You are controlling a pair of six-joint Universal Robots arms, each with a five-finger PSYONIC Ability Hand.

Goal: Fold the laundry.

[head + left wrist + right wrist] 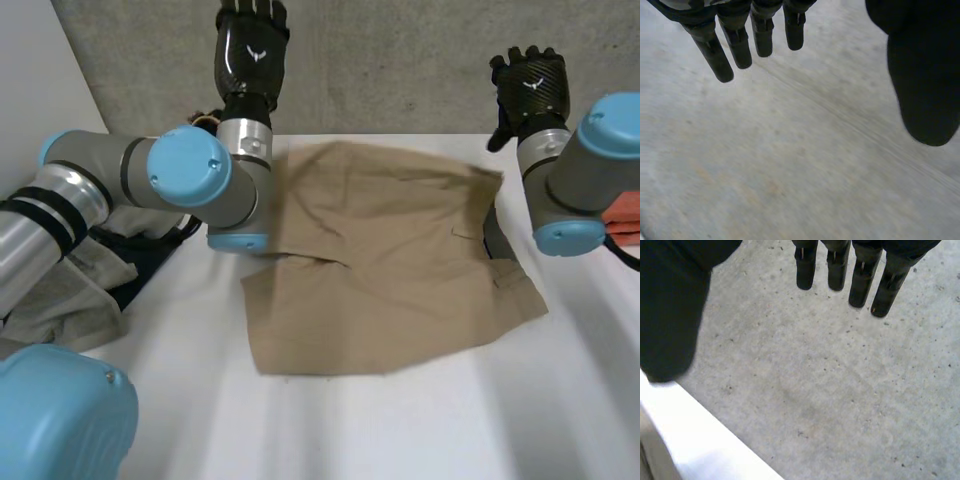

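Tan shorts lie on the white surface, both hands lifted clear of them.

Head view: the tan shorts (pixel 390 270) lie flattened and partly folded in the middle of the surface (pixel 400 430). The left hand (pixel 252 50) and right hand (pixel 530 85) are both raised at the far edge in front of the concrete wall (pixel 400 60), apart from the cloth. A pile of clothes (pixel 90 290) sits at the left, and an orange cloth (pixel 625 215) at the right behind the right arm.
Left wrist view: the left hand's fingers (pixel 737 42) hang straight and its thumb (pixel 922 75) stands apart, holding nothing, with the wall beyond.
Right wrist view: the right hand's fingers (pixel 860 280) are straight and spread from the thumb (pixel 670 305), empty, facing the wall and the surface's edge.
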